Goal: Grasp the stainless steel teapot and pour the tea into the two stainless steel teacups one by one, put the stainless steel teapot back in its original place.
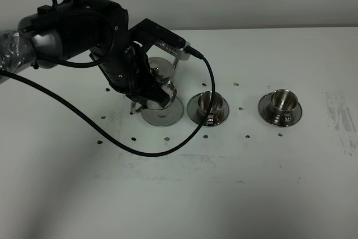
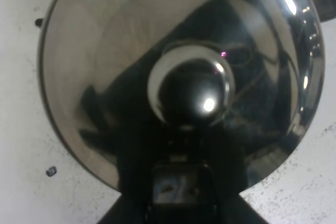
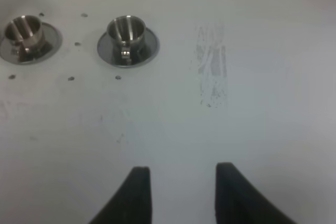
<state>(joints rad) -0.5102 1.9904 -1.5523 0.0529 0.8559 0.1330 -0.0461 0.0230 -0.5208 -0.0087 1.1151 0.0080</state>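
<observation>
The stainless steel teapot [image 1: 161, 82] is at the left, over the flat steel saucer [image 1: 168, 117] that is its original place; I cannot tell if it rests on it. My left gripper [image 1: 150, 98] is shut on the teapot's handle. The left wrist view looks straight down on the lid and knob [image 2: 191, 95], with the handle [image 2: 178, 182] held between dark fingers. The two stainless steel teacups stand on saucers to the right: the nearer teacup [image 1: 208, 104] [image 3: 23, 32] and the farther teacup [image 1: 281, 103] [image 3: 127, 32]. My right gripper [image 3: 184, 192] is open and empty above the bare table.
A black cable [image 1: 168, 149] loops from the left arm across the table in front of the teapot saucer. A grey scuff patch [image 1: 342, 122] [image 3: 211, 69] marks the table at the far right. Small dark specks dot the white tabletop around the cups.
</observation>
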